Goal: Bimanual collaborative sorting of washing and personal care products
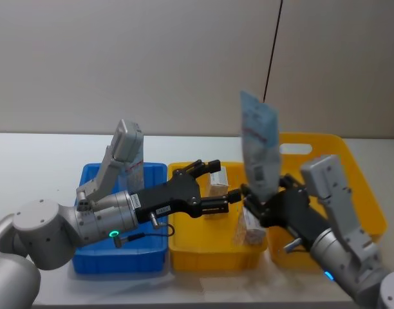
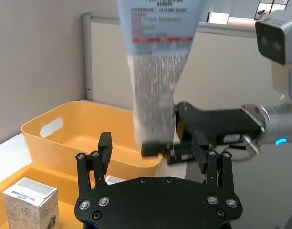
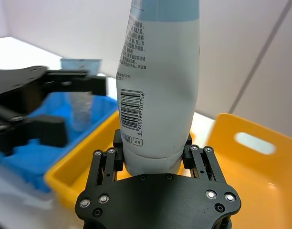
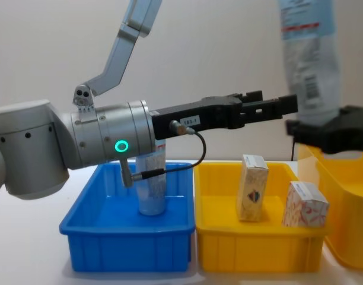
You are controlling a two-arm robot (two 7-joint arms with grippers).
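A tall pale-blue squeeze tube stands upright in the air, its lower end clamped in my right gripper, which is shut on it over the middle yellow bin's right end. The right wrist view shows the tube between the pads of the right gripper. My left gripper reaches in from the left, open, its fingertips spread just short of the tube. A second tube stands in the blue bin. Two cream boxes stand in the middle yellow bin.
A large yellow handled basket sits at the right, behind my right arm. The three containers stand side by side near the table's front edge. A dark seam runs down the wall behind the tube.
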